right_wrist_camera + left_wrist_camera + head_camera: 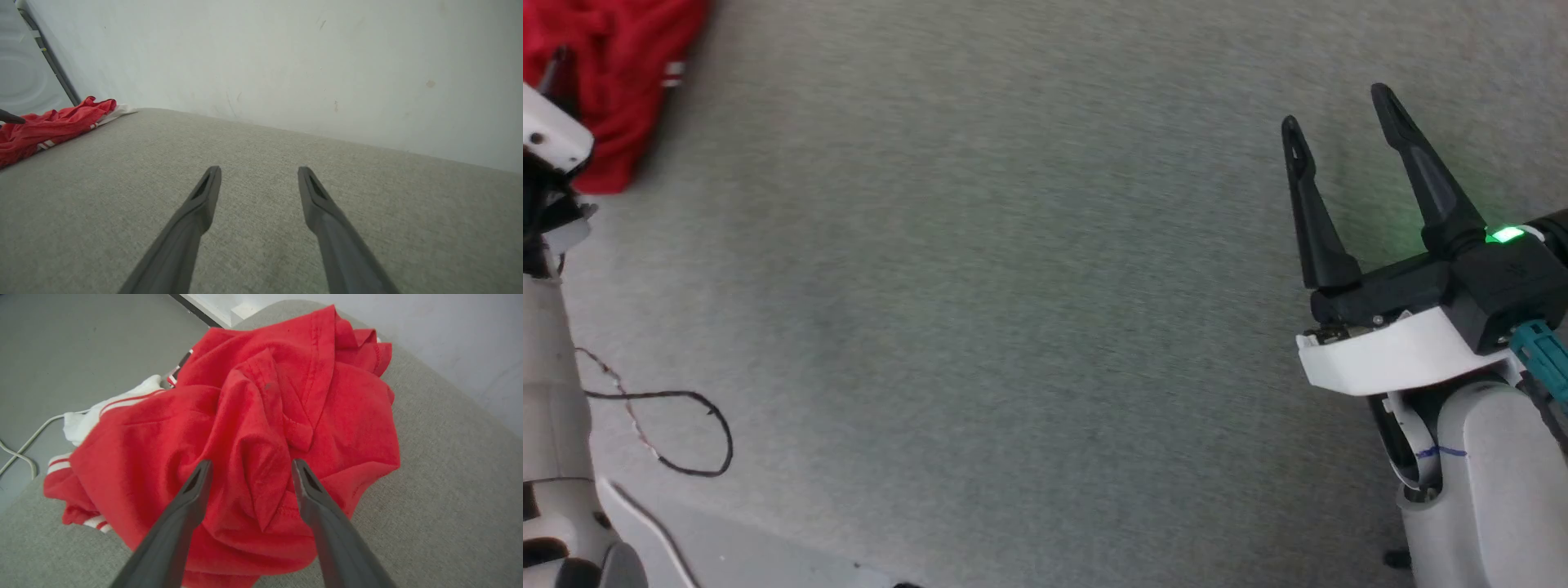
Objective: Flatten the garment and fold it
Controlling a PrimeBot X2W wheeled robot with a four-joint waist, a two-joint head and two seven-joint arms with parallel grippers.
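Left gripper (250, 467) hangs spread wide over the crumpled garment (155, 433), right gripper (258, 172) likewise over the grey surface (388, 220).

The jersey (327, 396) lies on the bench (449, 477) corner, just ahead of the left hand (251, 461); the right hand (1335, 106) is well apart to its right, a wall (286, 61) beyond

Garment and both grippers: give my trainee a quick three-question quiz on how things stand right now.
1. True or false: the garment lies flat and spread out.
2. The left gripper is: A) shut on a sleeve; B) open, pointing at the garment; C) open over a bare floor.
3. Fill in: the right gripper is open above the bare ____ surface.
Key: 1 false; 2 B; 3 grey.
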